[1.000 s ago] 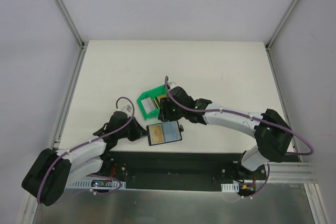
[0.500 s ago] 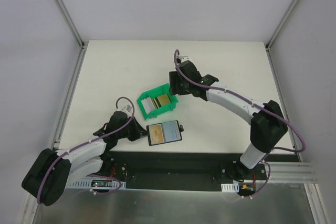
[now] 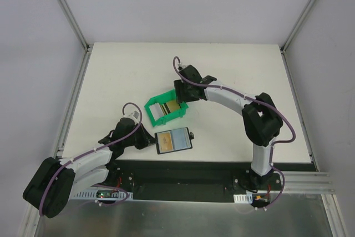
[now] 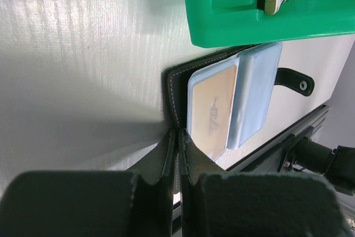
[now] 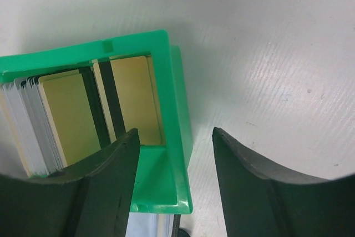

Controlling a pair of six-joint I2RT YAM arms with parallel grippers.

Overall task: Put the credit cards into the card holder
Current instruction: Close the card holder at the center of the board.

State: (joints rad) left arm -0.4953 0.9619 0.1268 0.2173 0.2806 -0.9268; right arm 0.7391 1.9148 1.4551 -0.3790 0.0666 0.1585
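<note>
A: Left gripper (image 3: 150, 142), state?
B: Pressed together on the card holder (image 3: 174, 140), pinching its black cover at the left edge. The left wrist view shows the fingers (image 4: 166, 154) clamped on that edge.
A: Where's the holder?
B: Flat on the table (image 3: 233, 70), at the near edge just ahead of the arm bases. It lies open with the bluish-grey inside up. One tan card (image 4: 212, 109) sits in the slot nearest the pinch. The tab (image 3: 192, 135) sticks out on the right.
A: Next out?
B: Green bin (image 3: 165, 110), just beyond the holder, set diagonally. Can't tell if they touch.
A: Cards?
B: The rest of the credit cards (image 3: 168, 106) stand on edge inside the bin, white ones packed at one end and gold, dark-striped ones at the other.
A: Right gripper?
B: Right gripper (image 3: 181, 94) is at the bin's far-right end, jaws spread wide, gripping nothing. In the wrist view it straddles the bin's end wall, one finger over the bin's inside and the other over bare table. Can't tell if it touches the bin.
</note>
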